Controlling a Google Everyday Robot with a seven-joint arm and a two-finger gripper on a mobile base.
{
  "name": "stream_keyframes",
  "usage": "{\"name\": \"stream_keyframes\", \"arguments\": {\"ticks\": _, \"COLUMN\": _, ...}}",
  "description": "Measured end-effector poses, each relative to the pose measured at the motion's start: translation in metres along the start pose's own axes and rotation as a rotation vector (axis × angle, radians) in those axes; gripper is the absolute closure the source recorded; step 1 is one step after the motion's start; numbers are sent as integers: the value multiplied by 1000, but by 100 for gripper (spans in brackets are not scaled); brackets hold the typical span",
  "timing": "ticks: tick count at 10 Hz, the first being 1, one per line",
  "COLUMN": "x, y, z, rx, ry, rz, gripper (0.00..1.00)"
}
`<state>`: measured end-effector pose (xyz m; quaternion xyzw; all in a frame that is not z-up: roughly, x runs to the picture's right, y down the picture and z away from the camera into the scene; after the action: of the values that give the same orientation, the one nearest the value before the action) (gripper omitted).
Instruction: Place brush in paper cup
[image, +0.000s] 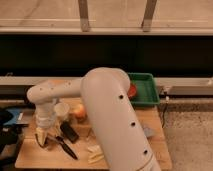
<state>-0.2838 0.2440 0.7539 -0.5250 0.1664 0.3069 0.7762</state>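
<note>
The brush is a slim black tool lying at a slant on the wooden table, at front left. The paper cup is a short cream-white cup standing upright behind it, next to an apple. My gripper points down over the table's left part, just left of the brush's near end and in front and to the left of the cup. Nothing shows held in it. My white arm covers the middle of the table.
A shorter flat black bar lies between the brush and the apple. Pale pieces lie at the front. A green tray with a red object stands at the back right. A blue-grey block lies right of my arm.
</note>
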Motion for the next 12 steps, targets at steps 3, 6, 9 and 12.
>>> {"name": "stream_keyframes", "arguments": {"ticks": 3, "x": 2, "y": -4, "z": 16, "rx": -29, "ry": 23, "rz": 10, "gripper": 35}}
{"name": "stream_keyframes", "arguments": {"ticks": 6, "x": 12, "y": -14, "z": 27, "rx": -61, "ry": 26, "rz": 38, "gripper": 35}}
{"name": "stream_keyframes", "arguments": {"ticks": 9, "x": 14, "y": -15, "z": 25, "rx": -53, "ry": 35, "rz": 35, "gripper": 53}}
{"name": "stream_keyframes", "arguments": {"ticks": 12, "x": 14, "y": -16, "z": 30, "rx": -39, "ry": 46, "rz": 63, "gripper": 81}}
